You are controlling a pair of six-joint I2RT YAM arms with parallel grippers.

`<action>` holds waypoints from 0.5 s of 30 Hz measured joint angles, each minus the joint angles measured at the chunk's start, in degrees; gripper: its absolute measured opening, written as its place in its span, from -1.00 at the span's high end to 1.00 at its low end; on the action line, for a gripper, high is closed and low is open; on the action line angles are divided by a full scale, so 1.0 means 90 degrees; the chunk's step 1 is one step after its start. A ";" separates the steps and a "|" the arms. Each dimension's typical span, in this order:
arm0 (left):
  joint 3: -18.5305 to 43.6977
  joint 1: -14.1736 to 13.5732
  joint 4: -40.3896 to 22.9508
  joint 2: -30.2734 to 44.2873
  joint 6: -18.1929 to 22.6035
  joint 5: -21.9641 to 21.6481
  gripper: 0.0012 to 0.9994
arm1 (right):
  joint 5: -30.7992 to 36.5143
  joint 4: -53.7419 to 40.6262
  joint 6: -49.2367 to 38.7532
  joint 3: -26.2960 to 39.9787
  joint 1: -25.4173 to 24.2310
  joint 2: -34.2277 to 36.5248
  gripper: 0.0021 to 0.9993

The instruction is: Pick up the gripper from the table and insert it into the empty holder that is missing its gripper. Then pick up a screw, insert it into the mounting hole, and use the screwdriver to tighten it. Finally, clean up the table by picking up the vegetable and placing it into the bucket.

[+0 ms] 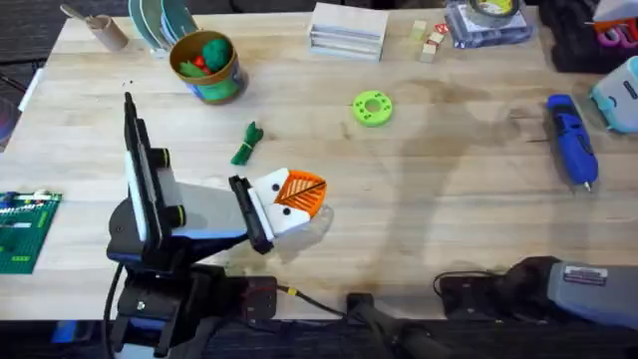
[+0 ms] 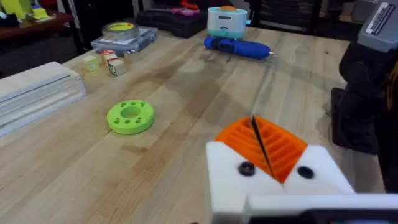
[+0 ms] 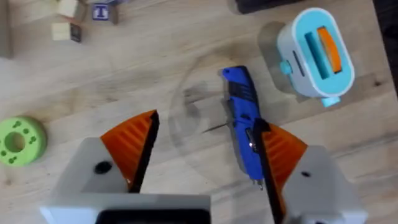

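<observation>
Honestly we can't read a single word anywhere here. The closest thing is a grey label (image 2: 380, 20) on the dark arm at the edge of the left wrist view, and it clearly carries printed lines, but they're too small for us to make out. Same story on the overhead, where that label (image 1: 588, 275) sits on the right arm. One small block (image 3: 101, 10) in the right wrist view has a blue mark on its face, unreadable too.
</observation>
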 joint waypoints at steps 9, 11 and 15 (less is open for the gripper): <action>0.0000 0.0000 0.0000 0.0002 0.0005 0.0000 0.97 | 0.0002 -0.0430 -0.0611 -0.0010 -0.0513 0.0442 -0.91; 0.0000 0.0000 0.0000 0.0000 0.0005 0.0000 0.97 | 0.0002 -0.0436 -0.1036 -0.0010 -0.0594 0.0435 -0.90; 0.0000 0.0000 0.0000 0.0000 0.0005 0.0001 0.97 | 0.0002 -0.0663 -0.2296 -0.0010 -0.0852 0.0655 -0.91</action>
